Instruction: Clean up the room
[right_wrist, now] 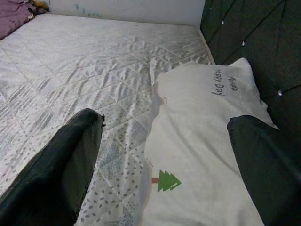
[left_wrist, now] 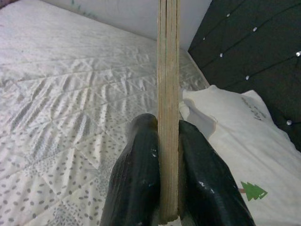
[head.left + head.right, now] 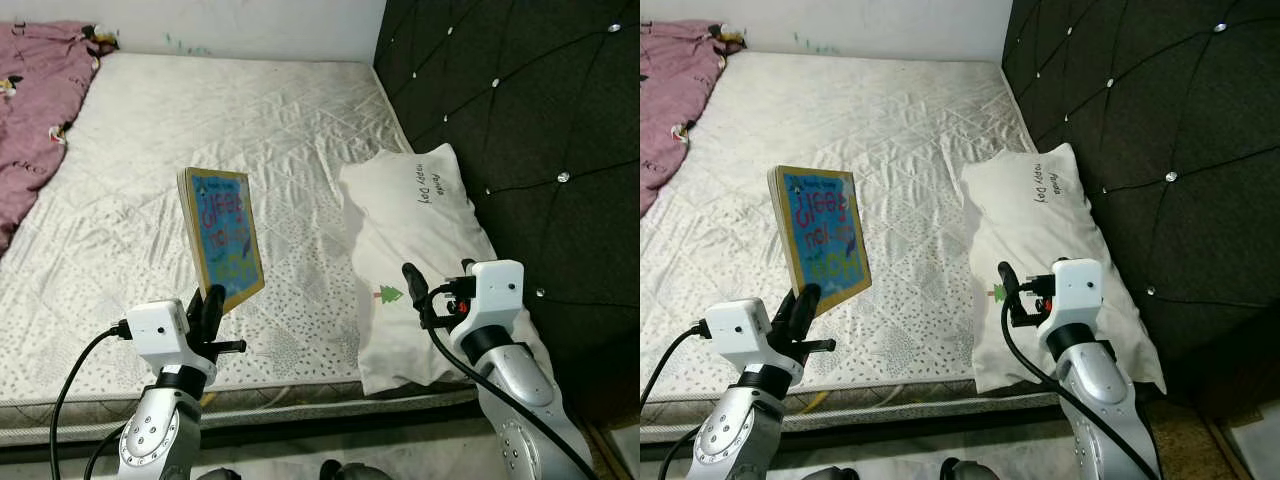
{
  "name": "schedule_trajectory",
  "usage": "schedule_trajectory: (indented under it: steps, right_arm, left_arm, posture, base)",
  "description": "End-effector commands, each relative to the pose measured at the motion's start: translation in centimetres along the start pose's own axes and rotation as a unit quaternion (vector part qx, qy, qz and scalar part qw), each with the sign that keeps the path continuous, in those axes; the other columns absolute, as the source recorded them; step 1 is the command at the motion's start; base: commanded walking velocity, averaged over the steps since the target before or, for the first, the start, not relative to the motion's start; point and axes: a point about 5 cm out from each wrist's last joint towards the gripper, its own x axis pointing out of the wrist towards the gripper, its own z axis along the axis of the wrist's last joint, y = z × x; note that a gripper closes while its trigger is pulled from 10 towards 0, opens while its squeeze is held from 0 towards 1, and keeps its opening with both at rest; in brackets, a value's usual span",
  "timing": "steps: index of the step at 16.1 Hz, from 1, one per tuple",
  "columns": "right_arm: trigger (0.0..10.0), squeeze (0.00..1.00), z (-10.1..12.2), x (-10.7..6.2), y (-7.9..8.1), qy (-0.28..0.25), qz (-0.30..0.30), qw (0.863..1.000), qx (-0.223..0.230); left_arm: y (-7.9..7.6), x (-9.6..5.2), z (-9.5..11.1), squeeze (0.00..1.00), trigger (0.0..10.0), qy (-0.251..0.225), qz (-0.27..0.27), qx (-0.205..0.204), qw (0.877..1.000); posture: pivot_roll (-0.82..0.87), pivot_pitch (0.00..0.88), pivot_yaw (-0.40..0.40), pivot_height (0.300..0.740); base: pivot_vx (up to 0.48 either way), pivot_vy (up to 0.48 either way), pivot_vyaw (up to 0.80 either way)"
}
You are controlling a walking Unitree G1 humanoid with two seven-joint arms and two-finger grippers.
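Left gripper [image 3: 212, 300], flat rectangular book [image 3: 224, 236]

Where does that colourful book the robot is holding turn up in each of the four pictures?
Left eye view: book, centre-left, above the left gripper.
Right eye view: left of centre.
Left wrist view: edge-on, centre, clamped between the fingers.
Right wrist view: not in it.
Shared landmark: white pillow with its green tree print.
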Motion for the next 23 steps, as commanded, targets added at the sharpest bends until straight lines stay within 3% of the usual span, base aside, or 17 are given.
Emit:
schedule_trajectory:
  steps: [1, 8, 16, 23]
  right_arm:
    - [10.0, 0.0, -0.5, -0.2, 0.0, 0.011, 0.0, 1.0, 0.001]
    - [10.0, 0.0, 0.0, 0.3, 0.1, 0.001, 0.018, 1.0, -0.002]
    - [10.0, 0.0, -0.2, 0.7, -0.9, 0.004, 0.01, 1.0, -0.021]
    - [10.0, 0.0, -0.1, 0.9, -0.5, -0.008, 0.028, 0.999, -0.028]
  left_arm:
    - [-0.3, 0.0, 0.7, 0.0, 10.0, -0.016, -0.002, 0.0, 1.0]
    - [-0.4, 0.0, 0.6, 0.0, 10.0, -0.013, 0.0, 0.002, 1.0]
    - [0.0, -0.1, 0.3, 0.0, 10.0, -0.007, 0.021, -0.003, 1.0]
    - [-0.7, -0.1, 0.6, 0.0, 10.0, -0.021, -0.008, 0.004, 1.0]
  posture:
    - [-0.11, 0.158, -0.089, 0.685]
    - [-0.11, 0.172, -0.091, 0.6]
    - [-0.11, 0.173, -0.09, 0.6]
    - [-0.11, 0.169, -0.093, 0.6]
  base:
    - [0.0, 0.0, 0.0]
    - [0.0, 0.0, 0.0]
    - [0.0, 0.0, 0.0]
    - [0.117, 0.0, 0.0]
